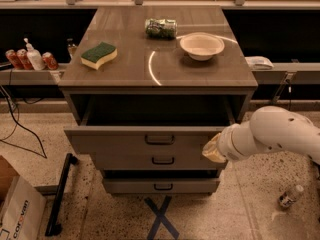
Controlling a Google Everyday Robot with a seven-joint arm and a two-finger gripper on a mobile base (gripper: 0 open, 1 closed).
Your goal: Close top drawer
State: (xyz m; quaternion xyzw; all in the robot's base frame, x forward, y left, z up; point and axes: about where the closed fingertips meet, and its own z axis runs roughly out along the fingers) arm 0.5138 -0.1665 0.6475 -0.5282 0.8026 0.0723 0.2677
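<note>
Against the front of the part-open top drawer [110, 140], right end — gripper [213, 149], its state unclear

Glossy wood-look cabinet top [131, 59]
Matt grey-brown top drawer [112, 140]; smooth white plastic arm [272, 133], its gripper [213, 150] at the drawer front's 3 o'clock end.
</note>
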